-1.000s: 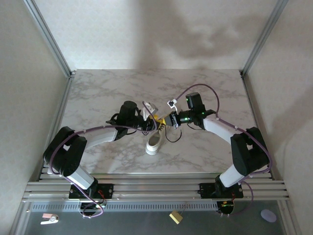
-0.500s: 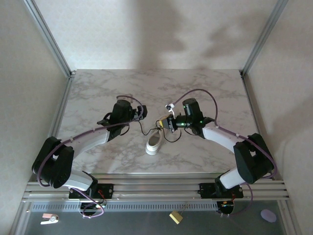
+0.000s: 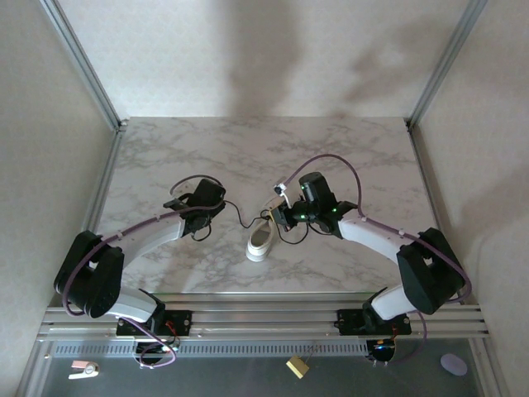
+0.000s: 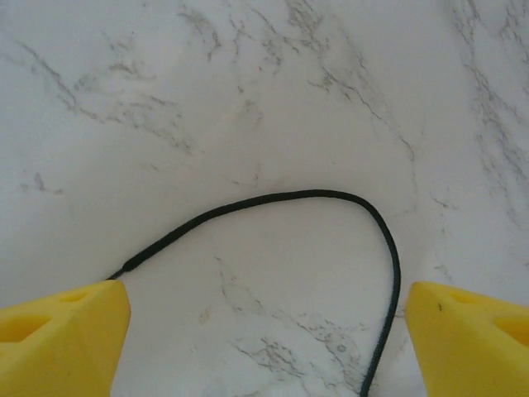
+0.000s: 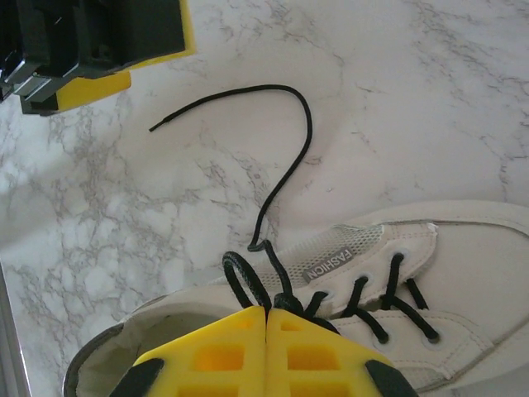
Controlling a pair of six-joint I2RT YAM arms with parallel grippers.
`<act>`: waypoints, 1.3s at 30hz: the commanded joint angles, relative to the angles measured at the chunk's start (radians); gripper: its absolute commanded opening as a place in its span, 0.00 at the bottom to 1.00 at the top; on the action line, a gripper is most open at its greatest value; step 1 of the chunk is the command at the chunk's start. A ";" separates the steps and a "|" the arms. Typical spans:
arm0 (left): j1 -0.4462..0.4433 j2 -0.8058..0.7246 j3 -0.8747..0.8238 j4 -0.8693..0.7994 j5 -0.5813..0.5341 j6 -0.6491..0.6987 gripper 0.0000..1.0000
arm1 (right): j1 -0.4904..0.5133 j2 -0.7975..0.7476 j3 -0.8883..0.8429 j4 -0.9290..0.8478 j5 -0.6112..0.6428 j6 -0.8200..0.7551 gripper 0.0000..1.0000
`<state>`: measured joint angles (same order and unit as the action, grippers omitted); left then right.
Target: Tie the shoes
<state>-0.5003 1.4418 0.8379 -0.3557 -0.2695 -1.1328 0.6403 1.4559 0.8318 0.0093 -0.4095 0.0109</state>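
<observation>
One shoe (image 3: 262, 240) lies on the tabletop (image 3: 355, 149). Left of it, the left gripper (image 4: 266, 289) hangs wide over one loose lace (image 4: 331, 195) end. The right gripper (image 5: 266, 313) pinches the lace at the shoe's tongue.

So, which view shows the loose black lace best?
The right wrist view: the loose lace runs unbroken from the sneaker to its tip on the table. The left wrist view shows a close arc of it with its tip; the top view, a faint thin line.

Toe of sneaker (image 5: 413, 248) off-frame; lace (image 5: 291, 149) loop's base beneath right pincer (image 5: 266, 324).
</observation>
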 commanded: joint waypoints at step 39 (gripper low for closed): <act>0.067 0.229 0.055 -0.006 0.097 -0.395 0.61 | 0.017 -0.066 -0.007 -0.036 0.057 -0.016 0.00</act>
<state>-0.4431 1.6588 0.9085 -0.3527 -0.1745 -1.4975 0.6468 1.4113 0.8299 -0.0158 -0.3660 0.0109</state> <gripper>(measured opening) 0.606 0.038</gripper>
